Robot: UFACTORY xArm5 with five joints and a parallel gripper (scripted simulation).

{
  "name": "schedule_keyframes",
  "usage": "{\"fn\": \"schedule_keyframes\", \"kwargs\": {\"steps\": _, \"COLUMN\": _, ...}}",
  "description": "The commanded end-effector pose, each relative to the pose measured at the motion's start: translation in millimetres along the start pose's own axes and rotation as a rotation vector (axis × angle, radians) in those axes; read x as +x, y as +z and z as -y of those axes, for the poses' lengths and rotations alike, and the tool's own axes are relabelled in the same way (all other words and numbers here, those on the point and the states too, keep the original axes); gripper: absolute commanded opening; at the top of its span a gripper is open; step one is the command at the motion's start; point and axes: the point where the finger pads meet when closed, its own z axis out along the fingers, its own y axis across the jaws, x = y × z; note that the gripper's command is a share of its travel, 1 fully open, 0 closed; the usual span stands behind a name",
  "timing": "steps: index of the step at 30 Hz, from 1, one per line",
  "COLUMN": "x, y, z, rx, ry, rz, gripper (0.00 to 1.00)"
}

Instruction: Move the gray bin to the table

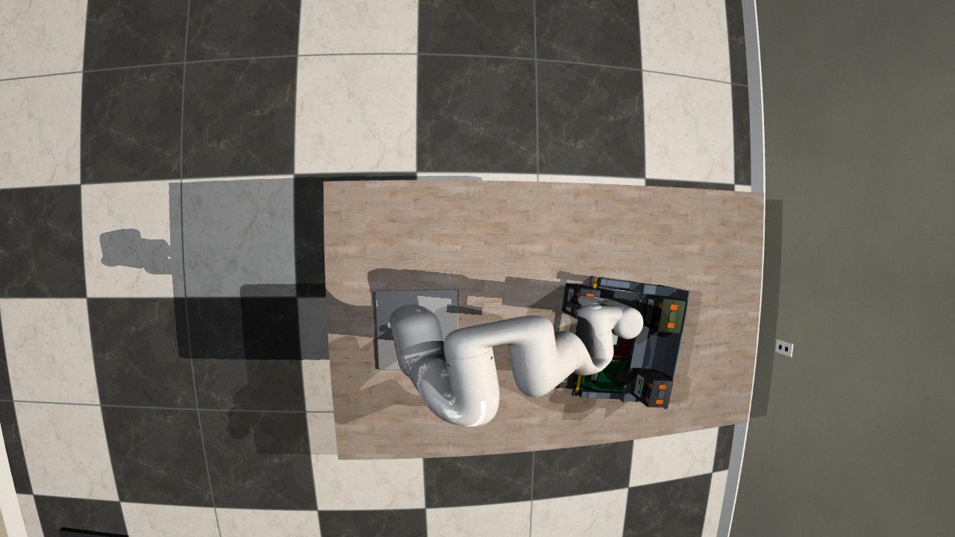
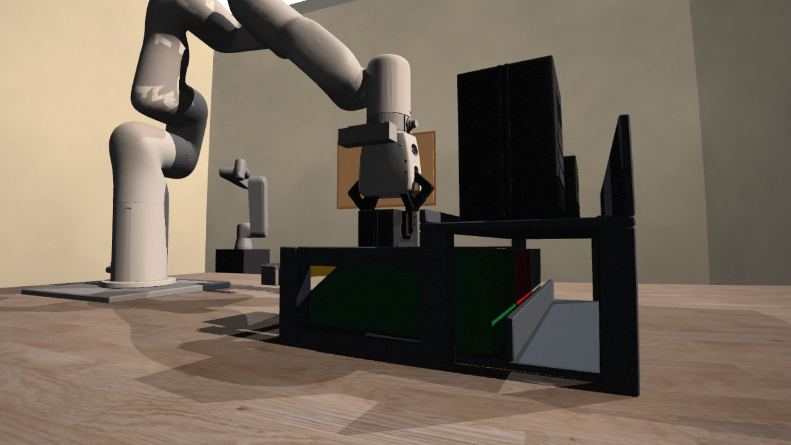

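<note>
A dark shelf rack (image 1: 659, 348) (image 2: 613, 309) stands on the wooden table (image 1: 501, 220) (image 2: 165, 387). My gripper (image 2: 385, 218) (image 1: 573, 297) points straight down over the rack's far left corner. It is shut on the walls of a small dark gray open bin (image 2: 376, 235), which sits just above the rack's lower top bar. In the overhead view the arm's wrist hides the fingers. Small orange parts show in that bin. A green bin (image 2: 359, 298) (image 1: 597, 382) and a red bin (image 2: 522, 274) (image 1: 624, 347) sit in the lower level.
Tall black bins (image 2: 508, 138) stand on the rack's upper level; seen from above, two bins (image 1: 671, 313) (image 1: 653, 388) hold orange parts. A gray sloped panel (image 2: 558, 332) lies in the lower right bay. My base plate (image 1: 387, 306) (image 2: 110, 290) is at the table's left.
</note>
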Motion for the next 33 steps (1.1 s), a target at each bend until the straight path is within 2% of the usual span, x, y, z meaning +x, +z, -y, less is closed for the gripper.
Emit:
{"fn": "schedule_keyframes", "kwargs": {"steps": 1, "x": -0.5, "y": -3.8, "z": 1.4, "rx": 0.008, "ry": 0.000, "rz": -0.011, "gripper": 0.00}}
{"fn": "schedule_keyframes", "kwargs": {"steps": 26, "x": -0.6, "y": -8.9, "z": 1.5, "rx": 0.008, "ry": 0.000, "rz": -0.011, "gripper": 0.00}}
{"fn": "schedule_keyframes", "kwargs": {"steps": 33, "x": 14.6, "y": -9.1, "z": -0.5, "rx": 0.009, "ry": 0.000, "rz": -0.011, "gripper": 0.00}}
